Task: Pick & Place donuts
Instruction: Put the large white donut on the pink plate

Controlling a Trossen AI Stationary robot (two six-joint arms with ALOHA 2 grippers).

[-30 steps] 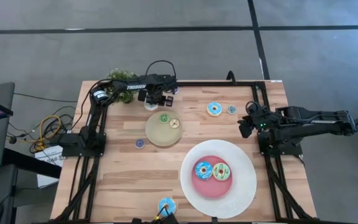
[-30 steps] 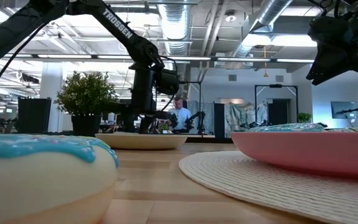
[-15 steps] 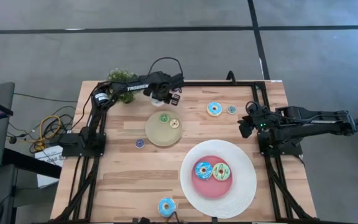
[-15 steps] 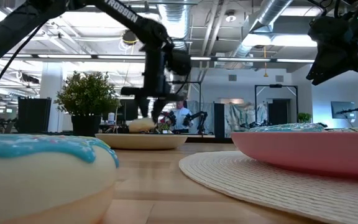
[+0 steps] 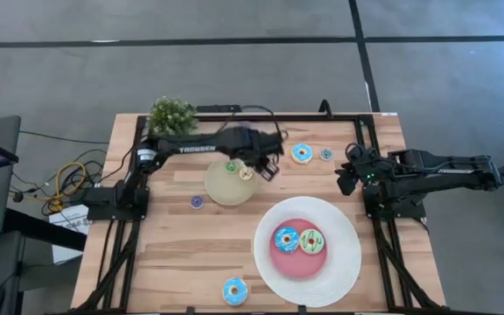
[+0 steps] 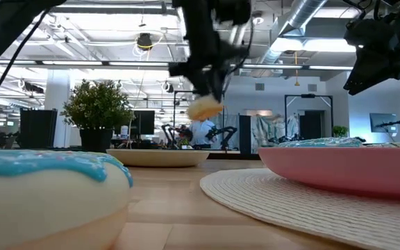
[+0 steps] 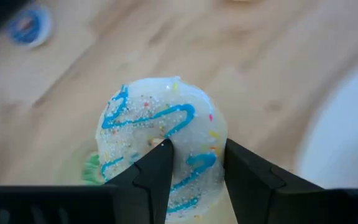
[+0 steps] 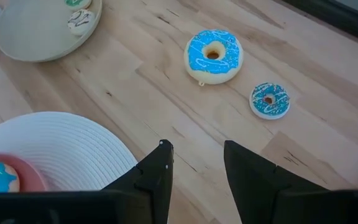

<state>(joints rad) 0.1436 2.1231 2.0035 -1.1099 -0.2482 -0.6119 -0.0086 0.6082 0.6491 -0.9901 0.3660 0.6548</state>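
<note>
My left gripper (image 5: 266, 164) hangs above the table between the tan plate (image 5: 220, 186) and the blue donut (image 5: 302, 153), shut on a white-iced donut (image 7: 160, 140) with blue drizzle and sprinkles. In the low view that donut (image 6: 204, 107) hangs well above the table. Two tiny donuts, green (image 5: 232, 165) and cream (image 5: 245, 173), lie on the tan plate. A blue donut (image 5: 286, 239) and a green one (image 5: 311, 240) lie in the big plate's pink centre. My right gripper (image 8: 194, 165) waits open near the table's right edge, holding nothing. My left gripper pinches the white donut's ring (image 7: 197, 155) between its two fingers. One fingertip (image 7: 160, 155) sits at the middle of the iced face and hides the hole; the other (image 7: 241, 162) is on the outer rim. The fingers come from above, and the donut is lifted clear.
A tiny blue donut (image 5: 325, 154) lies beside the blue one near the far right. A tiny purple donut (image 5: 197, 202) sits left of the tan plate, and another blue donut (image 5: 234, 290) at the near edge. A potted plant (image 5: 171, 115) stands at the far left corner. The big white plate (image 5: 344, 262) fills the near right.
My left gripper has swung from the far edge beside the plant toward the table's right and near side. It has risen with the white donut, which was low by the tan plate half a second ago and now hangs high, clear of the table.
</note>
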